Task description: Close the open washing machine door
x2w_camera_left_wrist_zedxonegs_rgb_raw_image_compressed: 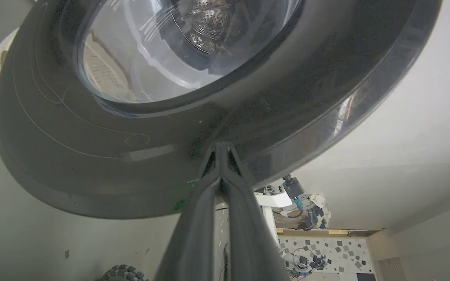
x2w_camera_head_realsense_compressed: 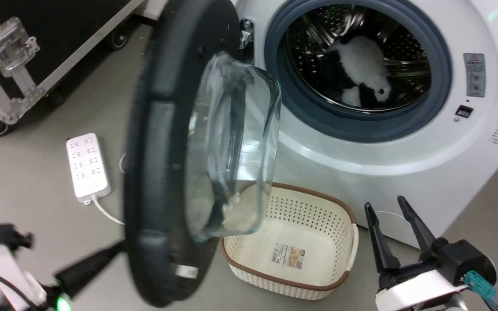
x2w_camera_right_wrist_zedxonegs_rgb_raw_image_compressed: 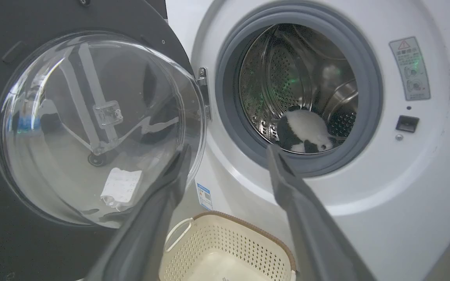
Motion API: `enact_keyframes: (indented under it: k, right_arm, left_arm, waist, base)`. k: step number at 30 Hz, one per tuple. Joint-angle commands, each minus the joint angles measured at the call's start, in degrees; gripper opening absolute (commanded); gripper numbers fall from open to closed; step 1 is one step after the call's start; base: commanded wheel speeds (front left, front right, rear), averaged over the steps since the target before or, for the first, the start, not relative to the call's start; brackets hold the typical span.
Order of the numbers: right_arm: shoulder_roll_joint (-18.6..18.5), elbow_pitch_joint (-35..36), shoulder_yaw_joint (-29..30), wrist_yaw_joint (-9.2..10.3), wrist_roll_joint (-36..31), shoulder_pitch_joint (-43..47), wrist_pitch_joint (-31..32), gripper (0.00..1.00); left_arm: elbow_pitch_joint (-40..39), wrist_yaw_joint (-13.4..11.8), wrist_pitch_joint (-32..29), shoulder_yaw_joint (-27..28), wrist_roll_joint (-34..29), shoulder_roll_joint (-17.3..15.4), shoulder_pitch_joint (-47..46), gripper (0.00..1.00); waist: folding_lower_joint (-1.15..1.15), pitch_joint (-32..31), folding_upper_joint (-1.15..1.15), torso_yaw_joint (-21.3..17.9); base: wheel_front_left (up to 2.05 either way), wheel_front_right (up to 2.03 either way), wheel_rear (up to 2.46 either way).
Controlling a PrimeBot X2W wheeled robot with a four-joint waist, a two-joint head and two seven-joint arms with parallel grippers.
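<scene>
The washing machine door stands swung out to the left of the white washing machine. Its black rim is nearly edge-on and its clear glass bowl bulges toward the drum. My left gripper reaches in from the lower left to the door's outer side. In the left wrist view that gripper is shut with nothing held, its tips touching the glossy black rim. My right gripper stands open at the lower right, apart from the door. The right wrist view has its fingers spread before the door's glass.
A cream perforated basket sits on the floor below the door and the machine's front. A black-and-white plush toy lies in the steel drum, inside the grey rubber ring. A white power strip and a wheeled black case are at left.
</scene>
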State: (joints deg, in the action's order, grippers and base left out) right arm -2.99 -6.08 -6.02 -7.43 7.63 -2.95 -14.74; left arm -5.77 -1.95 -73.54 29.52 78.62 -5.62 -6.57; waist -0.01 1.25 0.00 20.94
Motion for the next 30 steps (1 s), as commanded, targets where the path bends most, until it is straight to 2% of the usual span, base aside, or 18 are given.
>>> enact_keyframes:
  k: [1, 5, 9, 10, 11, 12, 13, 17, 22, 30]
  right_arm:
    - [0.1, 0.3, 0.6, -0.06, 0.0, 0.5, -0.3, 1.0]
    - [0.1, 0.7, 2.0, -0.06, -0.5, 0.4, -0.3, 1.0]
    - [0.1, 0.6, 2.7, -0.06, -1.1, 0.2, -0.2, 1.0]
    - [0.1, 0.5, 2.7, -0.06, -1.7, 0.0, -0.1, 1.0]
    - [0.1, 0.6, 3.4, -0.06, -3.3, -0.4, 0.5, 1.0]
    - [0.1, 0.8, 3.5, -0.06, -3.5, -0.5, 0.6, 1.0]
    - [0.0, 1.3, 3.9, -0.06, -3.8, -0.9, 0.7, 1.0]
    - [-0.1, 1.8, 3.8, -0.06, -3.8, -1.8, 0.7, 1.0]
    - [0.0, 1.7, 3.8, -0.06, -3.4, -2.8, 0.4, 1.0]
    - [0.1, 0.1, 2.8, -0.06, -1.9, -4.1, -0.1, 1.0]
  left_arm:
    - [-2.0, -0.5, -0.1, -1.5, 1.9, 1.5, 2.3, 0.0]
    - [-5.9, -1.9, 4.3, -7.3, 8.1, 2.7, 8.0, 0.0]
    - [-7.3, -1.1, 15.0, -16.7, 15.8, 2.7, 13.0, 0.0]
    - [-7.5, -0.5, 17.6, -19.0, 17.1, 2.7, 13.8, 0.0]
    - [-6.6, 3.1, 28.5, -28.5, 20.9, 2.7, 14.5, 0.0]
    - [-6.1, 3.8, 30.4, -30.0, 21.2, 2.7, 14.0, 0.0]
    - [-4.5, 5.7, 34.6, -34.3, 21.0, 2.7, 11.9, 0.0]
    - [-1.0, 7.6, 40.9, -38.0, 22.1, 2.7, 6.9, 0.0]
    - [4.9, 8.7, 51.2, -41.9, 20.8, 2.7, -2.6, 0.0]
    - [15.9, 9.2, 67.2, -46.1, 20.8, 2.7, -20.7, 0.0]
  waist:
    - [0.01, -0.4, 0.0, -0.8]
    - [0.01, 0.0, 0.0, -3.0]
    - [0.01, 1.1, 0.0, -6.2]
    - [0.01, 1.5, 0.0, -7.3]
    - [0.01, 3.8, 0.0, -13.2]
    - [0.01, 4.3, 0.0, -14.5]
    - [0.01, 6.3, 0.0, -18.4]
    - [0.01, 9.2, 0.0, -24.0]
    - [0.01, 12.5, 0.0, -29.8]
    - [0.01, 15.7, 0.0, -35.5]
  base:
    - [0.0, 0.0, 0.0]
    - [0.0, 0.0, 0.0]
    - [0.0, 0.0, 0.0]
    - [0.0, 0.0, 0.0]
    - [0.0, 0.0, 0.0]
    - [0.0, 0.0, 0.0]
    - [0.0, 0.0, 0.0]
    - [0.0, 0.0, 0.0]
    - [0.0, 0.0, 0.0]
    - [0.0, 0.0, 0.0]
